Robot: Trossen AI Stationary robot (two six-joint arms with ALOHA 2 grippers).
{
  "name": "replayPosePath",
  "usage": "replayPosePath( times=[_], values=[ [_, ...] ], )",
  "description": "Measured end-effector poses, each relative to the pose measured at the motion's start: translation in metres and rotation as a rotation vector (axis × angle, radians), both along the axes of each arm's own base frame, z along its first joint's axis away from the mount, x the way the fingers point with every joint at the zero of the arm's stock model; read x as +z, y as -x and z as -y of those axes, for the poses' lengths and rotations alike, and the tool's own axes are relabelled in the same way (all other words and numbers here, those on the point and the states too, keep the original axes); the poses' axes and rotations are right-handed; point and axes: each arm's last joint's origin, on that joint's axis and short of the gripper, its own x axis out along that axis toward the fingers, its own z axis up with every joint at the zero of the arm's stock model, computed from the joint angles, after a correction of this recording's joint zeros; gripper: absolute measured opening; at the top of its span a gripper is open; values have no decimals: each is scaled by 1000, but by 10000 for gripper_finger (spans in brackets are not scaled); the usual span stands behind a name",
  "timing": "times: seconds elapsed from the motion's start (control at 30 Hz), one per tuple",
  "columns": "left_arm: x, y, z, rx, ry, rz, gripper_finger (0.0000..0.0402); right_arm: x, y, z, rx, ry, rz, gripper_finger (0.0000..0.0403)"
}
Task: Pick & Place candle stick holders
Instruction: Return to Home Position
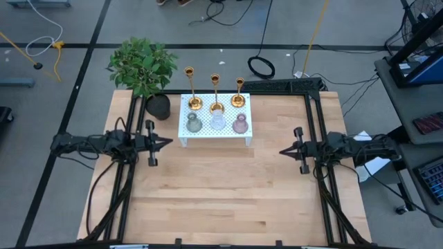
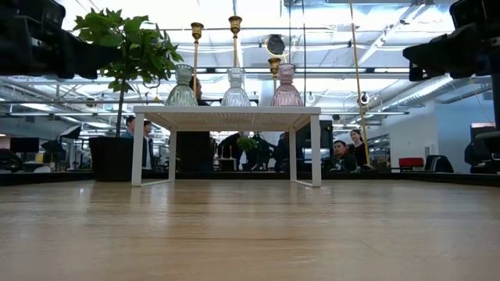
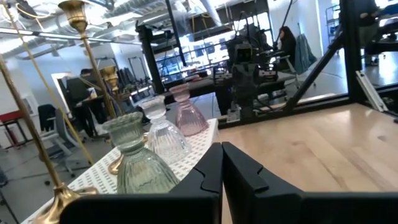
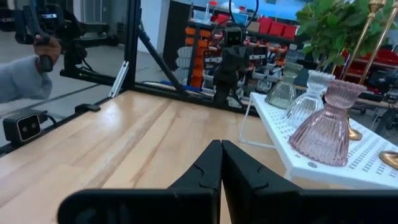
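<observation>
Three slim gold candlesticks (image 1: pixel 215 93) stand by their round bases on a small white perforated stand (image 1: pixel 215 136) at the table's far middle. In front of them stand an olive-green holder (image 1: pixel 194 124), a clear holder (image 1: pixel 217 122) and a pink holder (image 1: pixel 240 124); they also show in the low view (image 2: pixel 234 87). My left gripper (image 1: pixel 166 143) is shut and empty, left of the stand. My right gripper (image 1: pixel 284 151) is shut and empty, right of the stand. Both hover above the table.
A dark pot with a leafy green plant (image 1: pixel 144 66) stands at the stand's far left corner. A black frame (image 1: pixel 291 86) runs along the table's far and side edges. Bare wood (image 1: pixel 221 194) lies between the stand and the near edge. People (image 2: pixel 340 154) sit beyond the table.
</observation>
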Motion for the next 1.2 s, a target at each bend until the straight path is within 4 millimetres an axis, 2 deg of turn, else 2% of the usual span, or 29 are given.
replayPosePath(
  times=[0.13, 0.3, 0.6, 1.2],
  values=[
    [0, 0, -1, 9, 2, -3, 14, -9, -3, 0, 0, -13, 24, 0],
    [0, 0, -2, 21, -11, -5, 3, -7, -3, 0, -2, 10, 69, 0],
    [-1, 0, -2, 23, 11, -12, 40, -8, -4, 0, -3, 29, 56, 0],
    [-1, 0, -2, 24, 4, -11, 35, -8, -4, 0, 0, 40, 58, 0]
  ],
)
